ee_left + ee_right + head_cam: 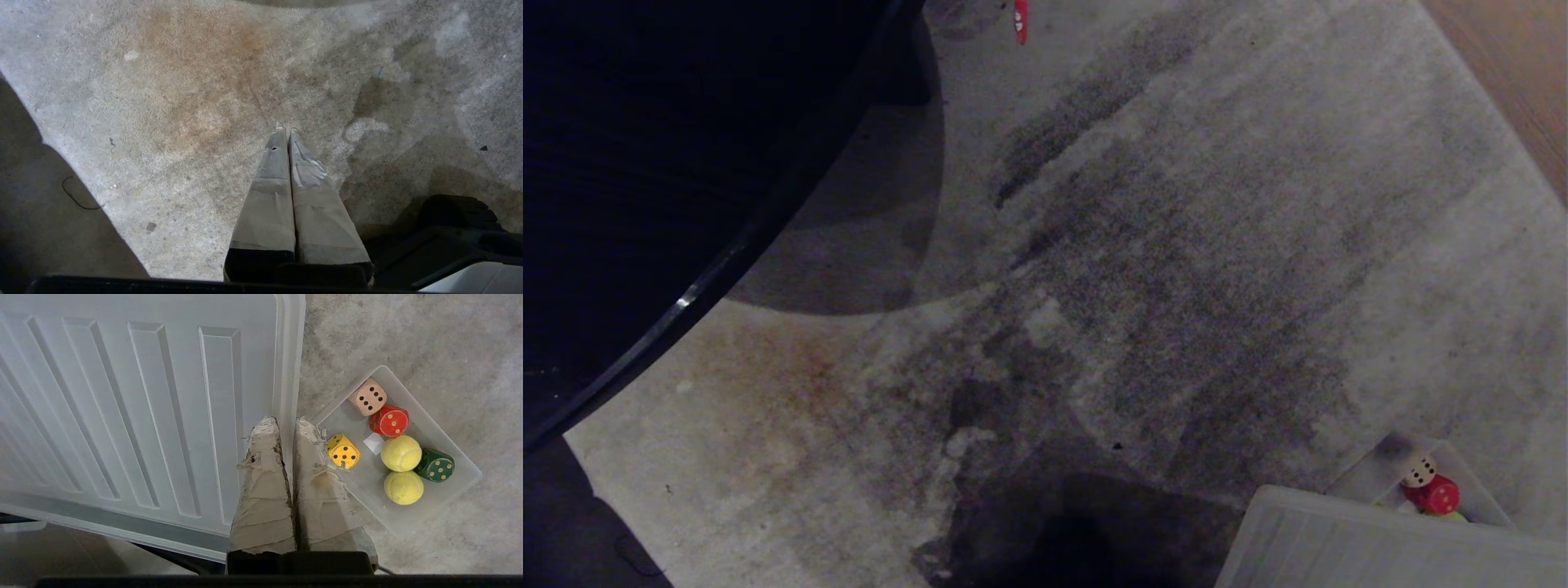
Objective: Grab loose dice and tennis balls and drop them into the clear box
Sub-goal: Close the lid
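A: What does the right wrist view give that the head view lacks?
B: The whole clear box (449, 490); inside lie the cream die (369, 397), the red die (389, 421), the yellow die (343, 451), a green die (436, 465) and two tennis balls (401, 453); the head view catches only a corner of that box at its lower right edge, with the cream and red dice showing

A: And the claws?
B: The right gripper (288, 426) is clenched on nothing, tips together above the edge of the ribbed lid (143, 408), just beside the box; the left gripper (286, 132) is clenched too, empty, hanging over the stained carpet (184, 102); neither arm appears in the head view

A: Which way does the box run?
B: In the wrist view its long axis slants away from the lid's edge; cream die at the end nearer the lid's far corner, balls and green die toward the other end; it sits flat on the carpet, open side up, one corner near the lid
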Robot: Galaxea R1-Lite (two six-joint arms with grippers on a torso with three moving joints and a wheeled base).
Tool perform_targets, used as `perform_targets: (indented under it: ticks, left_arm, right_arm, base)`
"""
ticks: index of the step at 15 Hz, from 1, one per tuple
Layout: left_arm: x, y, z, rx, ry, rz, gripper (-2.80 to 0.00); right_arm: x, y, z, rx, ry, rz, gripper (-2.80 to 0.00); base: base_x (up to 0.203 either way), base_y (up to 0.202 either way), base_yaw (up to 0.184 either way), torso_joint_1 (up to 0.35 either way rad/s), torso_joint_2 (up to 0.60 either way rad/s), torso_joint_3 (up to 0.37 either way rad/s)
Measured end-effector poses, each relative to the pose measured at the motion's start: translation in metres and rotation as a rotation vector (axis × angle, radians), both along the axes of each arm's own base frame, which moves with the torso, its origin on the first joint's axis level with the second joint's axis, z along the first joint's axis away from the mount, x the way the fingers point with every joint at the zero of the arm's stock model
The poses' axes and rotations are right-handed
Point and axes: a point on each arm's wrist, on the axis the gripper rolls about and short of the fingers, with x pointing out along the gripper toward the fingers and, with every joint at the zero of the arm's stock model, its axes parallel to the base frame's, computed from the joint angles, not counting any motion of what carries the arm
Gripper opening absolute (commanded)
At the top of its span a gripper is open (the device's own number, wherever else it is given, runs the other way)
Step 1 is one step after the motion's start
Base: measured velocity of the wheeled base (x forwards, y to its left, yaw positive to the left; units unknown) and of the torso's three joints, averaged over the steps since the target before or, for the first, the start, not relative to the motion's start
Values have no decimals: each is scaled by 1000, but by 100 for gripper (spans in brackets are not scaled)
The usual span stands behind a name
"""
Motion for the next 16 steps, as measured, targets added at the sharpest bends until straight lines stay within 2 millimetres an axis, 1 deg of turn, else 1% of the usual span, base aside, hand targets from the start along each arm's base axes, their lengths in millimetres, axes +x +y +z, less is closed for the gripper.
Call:
perform_targets:
  ticks: [10,16]
  left_arm:
    - [0,0,0,5,1,-1,-280]
    - [0,0,0,5,2,0,-280]
  right_arm:
    - [0,0,0,0,1,-2,-280]
    - [0,0,0,-1,2,0,-280]
  base:
    - [0,0,0,0,0,4]
    - [0,0,0,1,2,173]
